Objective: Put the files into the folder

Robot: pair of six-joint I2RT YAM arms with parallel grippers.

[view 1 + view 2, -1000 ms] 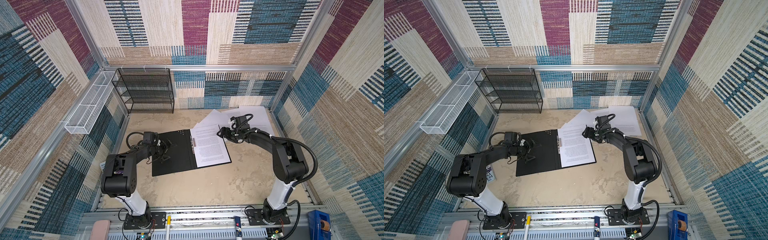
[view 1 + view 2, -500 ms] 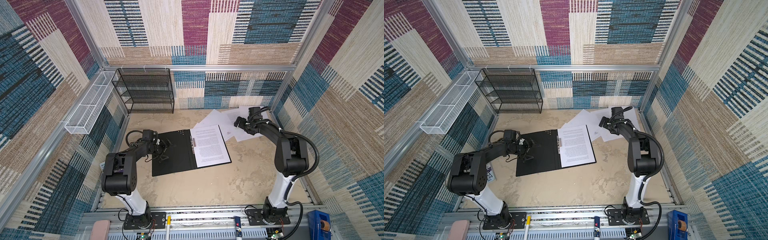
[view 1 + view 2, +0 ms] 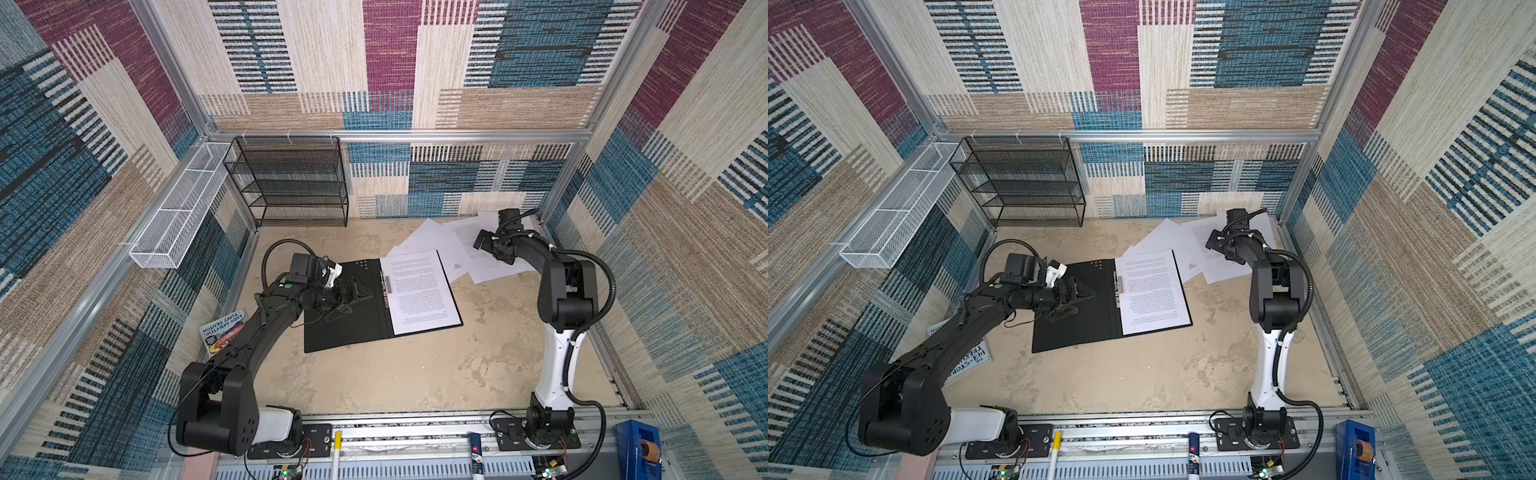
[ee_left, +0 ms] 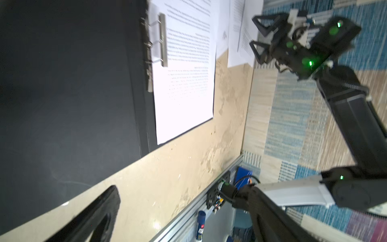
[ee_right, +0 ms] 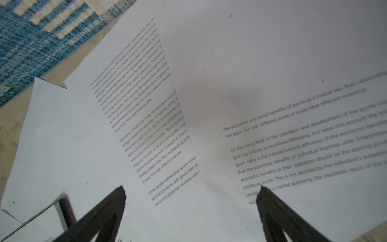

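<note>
step in hand: fetching a sheet. my right gripper (image 5: 192, 188) hangs wide open, empty, loose files (image 5: 272, 62) just beneath its jaws; left gripper (image 3: 351, 301), open and empty, sits over the folder (image 3: 345, 332). next i'd lower and pinch one paper edge.

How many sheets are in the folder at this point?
1 visible: a printed sheet on the open folder's right half by the spine clip; others could lie hidden beneath it.

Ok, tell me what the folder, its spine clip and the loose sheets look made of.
Folder: matte black card or plastic, no glare; cannot tell which.
Spine clip: metal, by its silvery-grey sheen.
Loose sheets: thin white printed paper, lying flat and overlapping.
</note>
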